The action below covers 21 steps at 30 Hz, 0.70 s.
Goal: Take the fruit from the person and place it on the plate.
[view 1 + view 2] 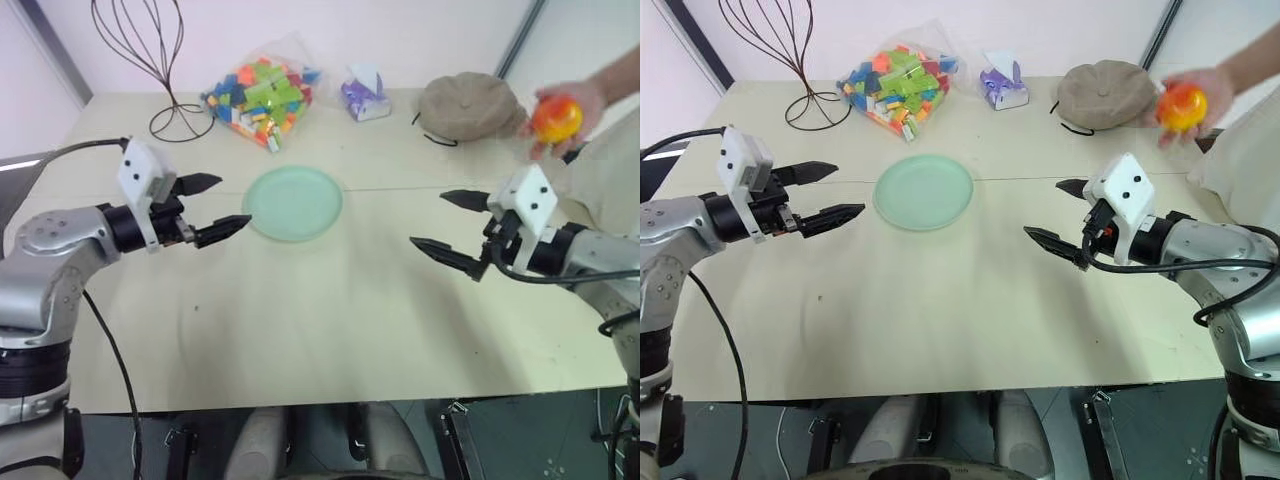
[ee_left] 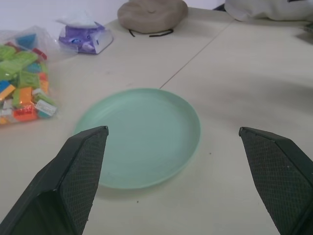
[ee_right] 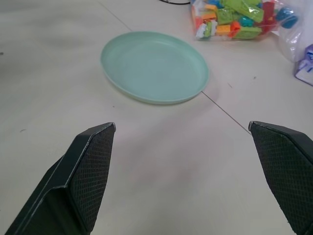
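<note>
Fruit (image 1: 556, 119) in person's hand (image 1: 572, 110), beside cap (image 1: 468, 106).

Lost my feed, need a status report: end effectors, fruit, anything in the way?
Left end effector and right end effector open, empty. Round red-orange fruit in person's hand, above table's far right. Round mint-green plate bare, nothing in the way.

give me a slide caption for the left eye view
Both open end effectors, left and right, wait over the table beside the empty plate as a person's hand offers the fruit.
</note>
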### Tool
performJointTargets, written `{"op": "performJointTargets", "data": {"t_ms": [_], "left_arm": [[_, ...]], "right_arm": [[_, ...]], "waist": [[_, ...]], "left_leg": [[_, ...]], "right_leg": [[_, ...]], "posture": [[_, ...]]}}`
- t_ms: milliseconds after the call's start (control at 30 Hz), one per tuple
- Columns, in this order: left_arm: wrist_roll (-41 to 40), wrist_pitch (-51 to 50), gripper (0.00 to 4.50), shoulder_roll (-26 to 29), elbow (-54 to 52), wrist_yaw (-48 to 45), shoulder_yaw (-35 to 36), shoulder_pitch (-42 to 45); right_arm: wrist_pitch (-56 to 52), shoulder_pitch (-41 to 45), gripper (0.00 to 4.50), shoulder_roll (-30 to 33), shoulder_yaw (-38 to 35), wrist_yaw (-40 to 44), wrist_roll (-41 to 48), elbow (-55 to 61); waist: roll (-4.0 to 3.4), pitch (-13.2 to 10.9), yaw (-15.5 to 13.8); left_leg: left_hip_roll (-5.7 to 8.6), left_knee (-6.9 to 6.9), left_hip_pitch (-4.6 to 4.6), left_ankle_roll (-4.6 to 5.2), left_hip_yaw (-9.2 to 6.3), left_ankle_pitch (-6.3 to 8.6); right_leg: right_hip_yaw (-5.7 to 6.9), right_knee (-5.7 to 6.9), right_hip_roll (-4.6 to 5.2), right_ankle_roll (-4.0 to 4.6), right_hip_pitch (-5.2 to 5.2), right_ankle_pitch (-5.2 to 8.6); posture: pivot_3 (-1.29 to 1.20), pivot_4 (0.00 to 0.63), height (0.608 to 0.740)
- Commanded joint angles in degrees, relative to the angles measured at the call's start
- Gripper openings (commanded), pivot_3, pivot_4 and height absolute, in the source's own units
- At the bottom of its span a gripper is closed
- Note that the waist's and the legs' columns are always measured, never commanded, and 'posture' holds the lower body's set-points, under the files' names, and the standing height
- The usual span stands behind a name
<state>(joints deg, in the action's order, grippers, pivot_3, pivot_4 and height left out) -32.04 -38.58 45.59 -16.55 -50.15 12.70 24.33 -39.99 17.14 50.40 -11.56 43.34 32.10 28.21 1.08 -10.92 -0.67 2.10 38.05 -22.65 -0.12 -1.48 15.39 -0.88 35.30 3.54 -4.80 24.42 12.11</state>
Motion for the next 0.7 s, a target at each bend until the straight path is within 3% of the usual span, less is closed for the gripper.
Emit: {"op": "performJointTargets", "data": {"t_ms": [33, 700], "left_arm": [[-1.21, -0.03, 4.49, 0.97, -2.49, 0.68, 2.23, -0.85], [-4.15, -0.48, 4.49, 0.99, -3.15, 2.91, 2.25, -0.62]], "right_arm": [[1.70, 1.45, 4.50, 0.22, -0.36, 0.70, -0.37, -0.30], [2.56, 2.29, 4.50, 0.43, 0.45, 1.61, -0.82, -1.33]], "waist": [[0.00, 0.00, 0.05], [0.00, 0.00, 0.07]], "left_leg": [[0.00, 0.00, 0.00, 0.00, 0.00, 0.00], [-0.02, -0.01, 0.00, 0.00, 0.00, 0.00]], "right_leg": [[0.00, 0.00, -0.01, 0.00, 0.00, 0.00], [0.00, 0.00, -0.01, 0.00, 0.01, 0.00]], "posture": [[0.00, 0.150, 0.740], [0.00, 0.150, 0.740]]}}
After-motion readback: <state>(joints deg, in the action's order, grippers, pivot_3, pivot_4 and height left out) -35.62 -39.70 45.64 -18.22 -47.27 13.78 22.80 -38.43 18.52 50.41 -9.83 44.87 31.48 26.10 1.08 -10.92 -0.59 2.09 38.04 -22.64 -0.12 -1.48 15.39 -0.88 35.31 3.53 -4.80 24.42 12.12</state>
